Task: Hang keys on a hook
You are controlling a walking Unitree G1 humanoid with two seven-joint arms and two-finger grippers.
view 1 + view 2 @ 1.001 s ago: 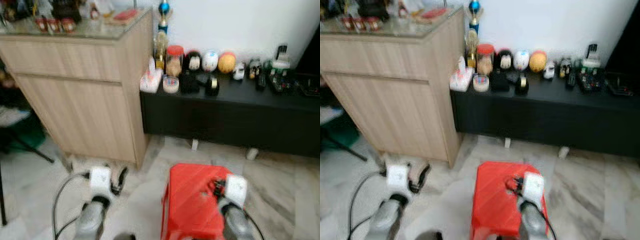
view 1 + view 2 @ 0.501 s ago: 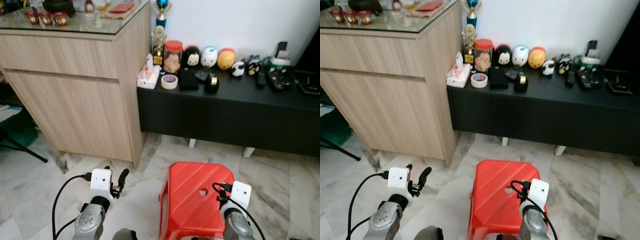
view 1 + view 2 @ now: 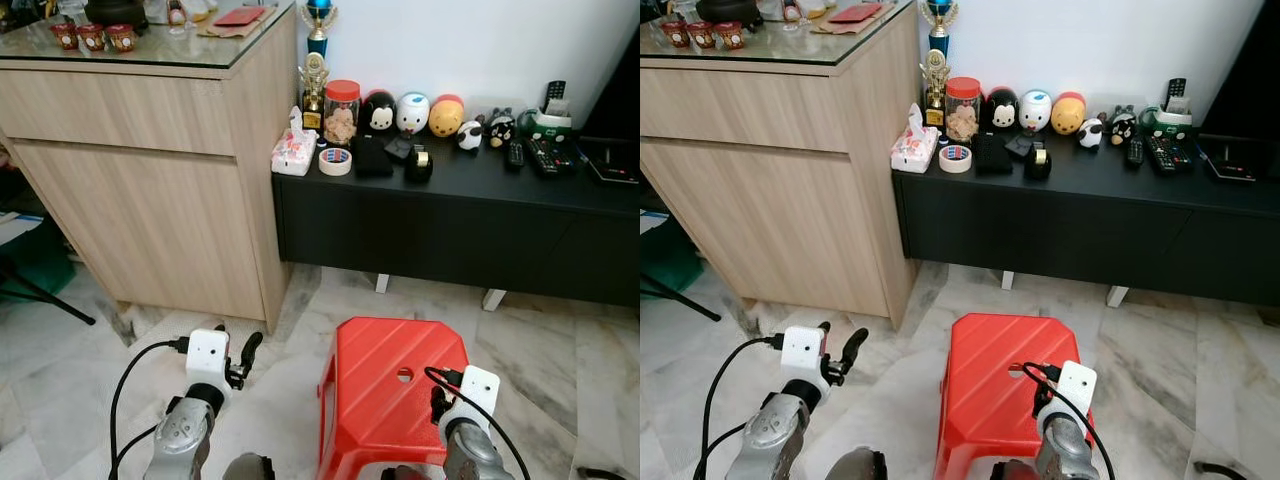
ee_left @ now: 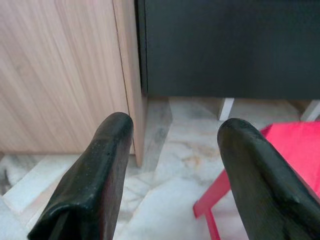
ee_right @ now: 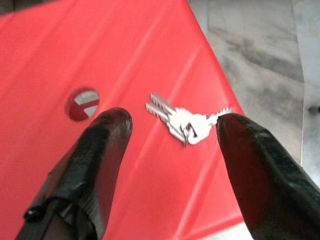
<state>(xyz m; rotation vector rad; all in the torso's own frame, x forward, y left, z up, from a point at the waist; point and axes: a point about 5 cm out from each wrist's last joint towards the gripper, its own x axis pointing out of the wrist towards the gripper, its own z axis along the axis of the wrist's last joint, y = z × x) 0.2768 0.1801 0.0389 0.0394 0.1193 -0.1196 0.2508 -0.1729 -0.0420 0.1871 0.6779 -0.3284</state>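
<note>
The keys (image 5: 182, 123) are seen lying flat on the red stool (image 5: 60, 60), between the spread fingers of the right gripper (image 5: 172, 145), and they are judged small, light, hard and slippery, best pinched at the ring.

A glossy red plastic stool (image 3: 385, 390) stands on the grey-veined marble floor (image 3: 540, 340). On its seat lies a small bunch of silver keys (image 5: 182, 122), at about three o'clock from the round hole (image 5: 82, 104) in the seat's middle (near the seat's edge). At eleven o'clock from the stool stands a light wooden cabinet (image 3: 150, 170), at one o'clock a low black sideboard (image 3: 450, 225).
</note>
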